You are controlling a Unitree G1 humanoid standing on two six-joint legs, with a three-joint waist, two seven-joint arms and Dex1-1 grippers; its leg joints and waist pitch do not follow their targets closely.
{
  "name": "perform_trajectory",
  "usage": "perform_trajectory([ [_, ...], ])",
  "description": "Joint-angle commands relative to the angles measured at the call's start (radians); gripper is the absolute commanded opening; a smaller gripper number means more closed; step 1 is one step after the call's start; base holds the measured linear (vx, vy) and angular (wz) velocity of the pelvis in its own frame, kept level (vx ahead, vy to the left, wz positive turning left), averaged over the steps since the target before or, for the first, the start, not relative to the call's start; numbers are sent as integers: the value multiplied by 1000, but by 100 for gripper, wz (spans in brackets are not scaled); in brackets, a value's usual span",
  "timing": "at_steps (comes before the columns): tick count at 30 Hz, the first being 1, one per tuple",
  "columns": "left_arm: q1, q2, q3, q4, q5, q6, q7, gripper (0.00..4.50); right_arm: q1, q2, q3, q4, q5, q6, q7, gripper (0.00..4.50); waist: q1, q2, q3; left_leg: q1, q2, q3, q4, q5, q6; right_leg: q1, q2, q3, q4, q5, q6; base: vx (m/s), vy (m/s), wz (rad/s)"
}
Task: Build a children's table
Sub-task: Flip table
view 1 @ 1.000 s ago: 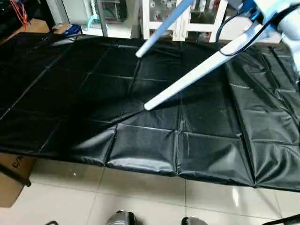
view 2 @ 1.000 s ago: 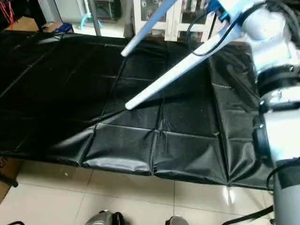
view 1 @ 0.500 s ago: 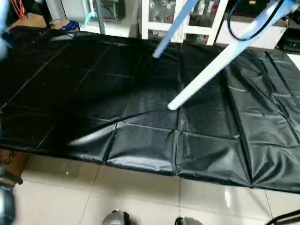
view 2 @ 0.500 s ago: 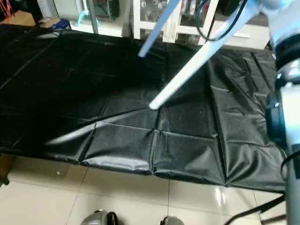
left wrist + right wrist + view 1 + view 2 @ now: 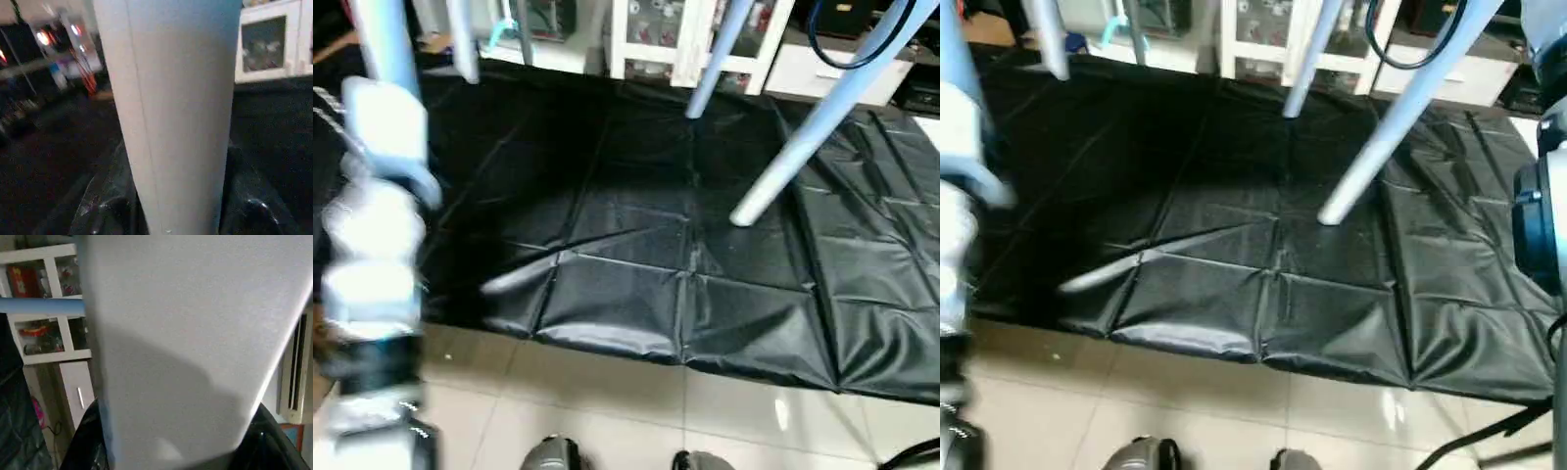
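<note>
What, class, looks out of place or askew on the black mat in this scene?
The table legs hang tilted in the air above the black mat instead of standing on it, so the table looks lifted. The mat is creased, with one raised fold near its front edge. Nothing looks spilled or broken.

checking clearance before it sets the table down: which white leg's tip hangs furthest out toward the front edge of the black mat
The long tapered white plastic tube leg on the right: its tip hangs over the middle of the black creased mat, while the two back white leg tips end up near the mat's far edge.
</note>
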Motion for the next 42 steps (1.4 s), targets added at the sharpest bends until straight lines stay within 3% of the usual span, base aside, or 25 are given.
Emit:
perform_trajectory([
  [1,-33,-45,-199,-47,-14,-85,-48,163,22,119,50,-22,1,-103,133,162,-16,10,-75,62,47,-41,-88,-530,-60,9,-12,8,-63,-295,-163,0,0,0],
  [3,-20,-66,-197,-42,-11,-94,-38,163,28,125,50,-20,2,-110,147,162,-19,9,-77,65,49,-42,-87,-530,-57,10,-12,9,-63,-290,-167,0,0,0],
  [4,-8,-80,-197,-40,-8,-97,-31,163,33,129,48,-20,4,-116,154,216,-20,9,-74,66,50,-42,-89,-536,-60,8,-8,9,-65,-289,-168,0,0,0],
  [7,8,-103,-202,-28,1,-105,-27,163,41,135,51,-20,1,-125,162,236,-22,7,-70,74,50,-43,-88,-589,-68,2,-8,10,-73,-341,-158,0,0,0],
  [8,18,-121,-206,-9,-2,-114,-33,163,47,138,53,-20,-3,-133,175,251,-25,5,-69,71,51,-46,-91,-596,-71,4,-9,8,-72,-350,-154,0,0,0],
  [10,22,-129,-208,0,-3,-119,-37,162,50,140,54,-19,-4,-137,181,274,-22,10,-69,84,52,-45,-90,-631,-79,-10,-6,9,-79,-374,-149,0,0,0],
  [12,29,-131,-218,7,6,-124,-40,162,53,142,53,-20,-3,-142,188,298,-22,11,-66,90,53,-48,-92,-672,-90,-13,-3,6,-82,-396,-141,0,0,0],
  [19,48,-146,-224,12,18,-139,-41,161,69,149,48,-33,8,-177,211,360,-32,0,-64,88,51,-54,-96,-724,-109,-12,-6,0,-85,-456,-112,0,0,0],
  [23,52,-144,-221,12,22,-146,-44,161,76,145,15,-53,46,-209,198,399,-34,0,-64,90,50,-56,-95,-734,-107,-13,-7,-3,-89,-481,-102,0,0,0],
  [26,66,-135,-225,11,6,-153,-53,161,109,145,-99,-99,185,-262,235,421,-32,3,-63,95,51,-56,-94,-756,-104,-17,-7,-5,-94,-487,-97,0,0,0],
  [27,76,-126,-229,12,0,-158,-64,161,141,145,-172,-135,277,-292,254,433,-34,6,-65,95,51,-56,-96,-756,-95,-11,-8,-8,-99,-469,-97,0,0,0],
  [28,78,-124,-230,12,0,-159,-66,161,148,144,-184,-143,293,-299,254,443,-36,4,-66,87,52,-60,-101,-739,-94,-3,-7,-11,-91,-439,-106,0,0,0],
  [29,78,-124,-230,12,0,-159,-66,161,148,144,-184,-143,293,-299,254,448,-36,4,-66,87,52,-60,-101,-739,-94,-3,-7,-11,-91,-439,-106,0,0,0],
  [30,81,-120,-230,12,0,-160,-72,161,166,147,-225,-160,346,-293,265,450,-31,13,-72,88,54,-58,-103,-713,-94,0,-7,-8,-83,-385,-135,0,0,0],
  [31,81,-120,-230,12,0,-160,-72,161,166,147,-225,-160,346,-293,265,450,-30,13,-68,89,55,-55,-105,-718,-93,-5,-6,-8,-88,-384,-139,0,0,0],
  [33,80,-108,-222,7,-4,-158,-86,161,242,151,-308,-239,487,-289,341,450,-27,25,-62,97,55,-52,-110,-751,-97,-8,-3,-11,-96,-380,-134,0,0,0],
  [34,76,-102,-217,7,-4,-158,-88,160,286,151,-329,-286,551,-294,406,450,-28,20,-67,94,54,-55,-109,-738,-99,-1,-5,-12,-89,-372,-143,0,0,0],
  [35,76,-102,-217,7,-4,-158,-88,160,288,151,-330,-287,553,-294,408,450,-27,16,-70,95,53,-53,-109,-725,-90,4,-6,-12,-91,-361,-145,0,0,0],
  [36,70,-99,-210,7,-5,-156,-87,160,335,151,-344,-337,609,-279,472,450,-25,19,-67,94,53,-50,-110,-712,-82,2,-7,-10,-95,-358,-149,0,0,0],
  [37,70,-99,-210,7,-5,-156,-87,160,335,151,-344,-337,609,-279,472,450,-21,22,-67,95,55,-52,-109,-708,-85,1,-10,-9,-91,-361,-153,0,0,0],
  [38,70,-99,-210,7,-5,-156,-87,160,335,151,-344,-337,609,-279,472,450,-24,18,-69,91,54,-52,-110,-708,-92,6,-10,-13,-88,-384,-163,0,0,0],
  [39,64,-96,-204,8,-17,-155,-96,195,386,156,-362,-401,671,-265,521,450,-21,29,-66,91,53,-54,-111,-718,-97,4,-11,-13,-87,-393,-165,0,0,0],
  [40,62,-93,-201,9,-18,-155,-94,216,405,161,-370,-436,697,-247,527,450,-19,27,-61,99,53,-51,-111,-736,-95,-2,-11,-14,-99,-420,-155,0,0,0],
  [41,54,-84,-191,12,-21,-153,-88,216,474,177,-395,-563,788,-182,545,450,-15,40,-57,101,53,-54,-118,-742,-97,3,-10,-14,-104,-422,-140,0,0,0],
  [42,48,-75,-180,15,-22,-153,-80,232,531,190,-413,-674,862,-125,551,450,-19,39,-57,96,50,-59,-119,-732,-94,12,-7,-17,-102,-411,-138,0,0,0],
])
